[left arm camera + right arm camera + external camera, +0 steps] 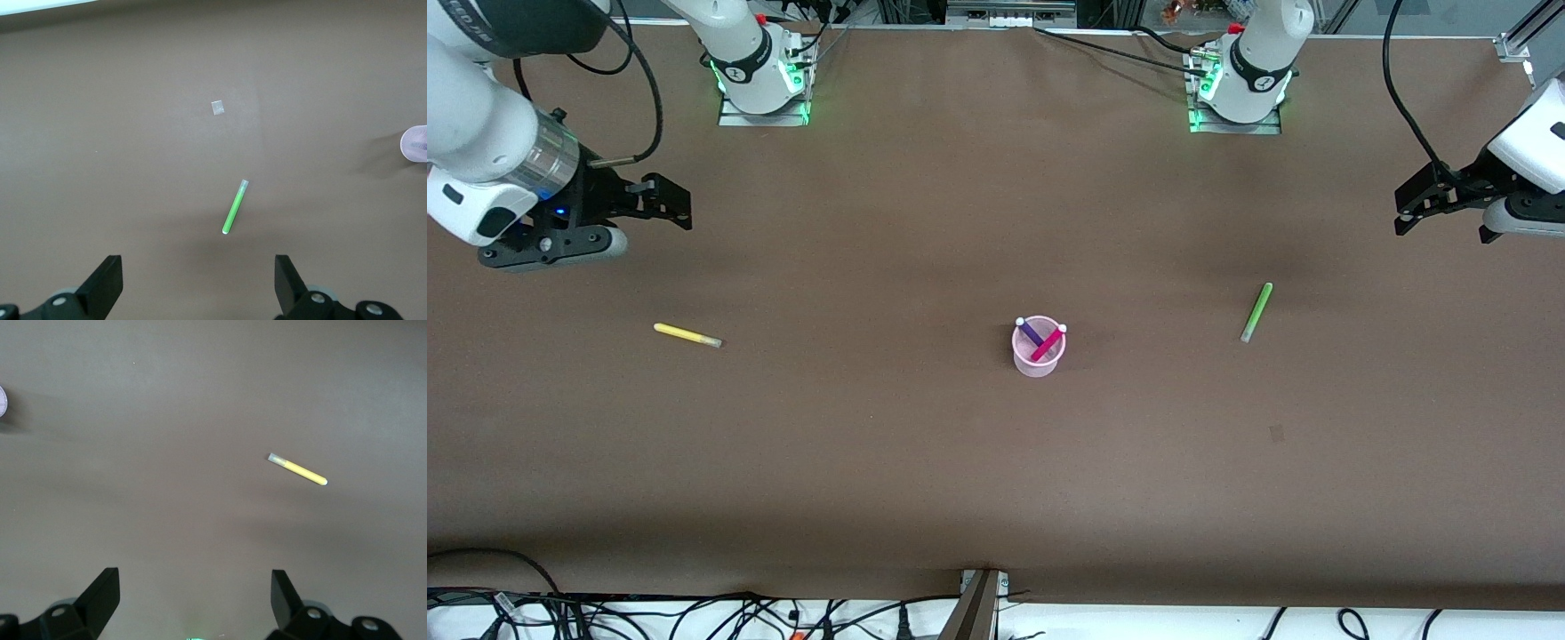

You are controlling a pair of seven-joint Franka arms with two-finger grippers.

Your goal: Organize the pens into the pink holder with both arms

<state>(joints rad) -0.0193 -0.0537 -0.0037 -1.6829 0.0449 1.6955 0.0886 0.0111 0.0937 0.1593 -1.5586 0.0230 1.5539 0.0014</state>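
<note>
Small pale pink translucent plastic cup (1039, 353) is cut off in both wrist views. Left gripper (199, 288) and right gripper (193, 603) hang released, thin light green pen (235, 207) and thin yellow pen (297, 469) lying below on bare brown table (871, 462).

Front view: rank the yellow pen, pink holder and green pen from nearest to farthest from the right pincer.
From the right pincer:
1. Yellow pen, toward the right arm's end of the table.
2. Pink holder, mid-table.
3. Green pen, toward the left arm's end.

A robot lab, two big white robot arms (751, 62) bolted at about 12 o'clock on a wide brown table (925, 462), green lights on their bases, tangled black cables (694, 613) at 6 o'clock
</note>
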